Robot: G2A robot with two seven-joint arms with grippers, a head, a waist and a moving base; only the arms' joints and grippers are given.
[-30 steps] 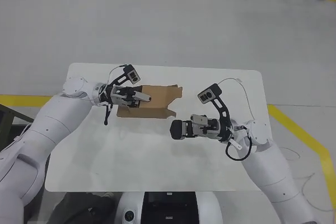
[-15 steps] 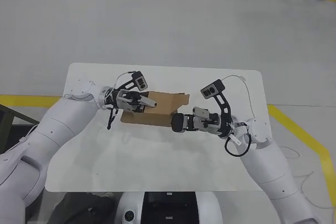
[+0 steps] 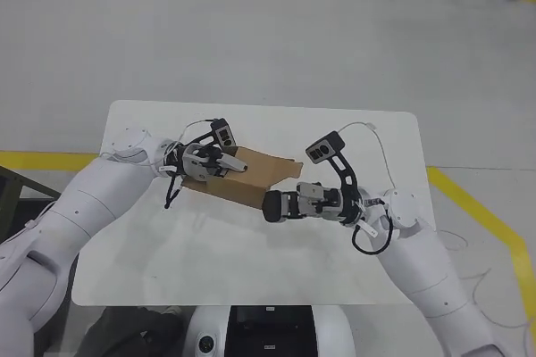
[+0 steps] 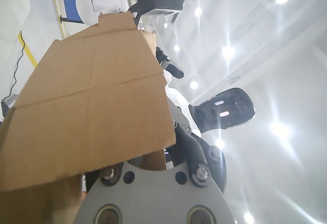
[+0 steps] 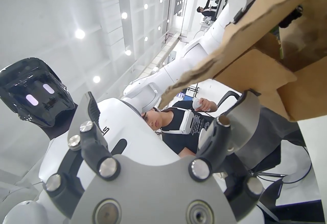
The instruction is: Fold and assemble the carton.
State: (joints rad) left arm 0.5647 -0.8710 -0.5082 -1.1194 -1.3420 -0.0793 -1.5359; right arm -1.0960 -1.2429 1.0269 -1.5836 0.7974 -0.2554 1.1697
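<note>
Over the table (image 3: pixel 250 259), left arm (image 3: pixel 116 174) bent inward — jaws gripping carton (image 3: pixel 255 176).

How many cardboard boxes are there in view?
1: the carton, over the table, held by the left gripper, with the right gripper at its other end. None seems hidden.

Robotics lab hall — white table (image 3: pixel 250 259), yellow floor tape (image 3: pixel 36 159), rows of ceiling lights (image 5: pixel 80 34).

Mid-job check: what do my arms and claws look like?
The left arm and right arm have smooth white shells. The left claw and right claw are grey metal with black links, screws. A black cable loops at each wrist, beside a bracket-mounted camera.
</note>
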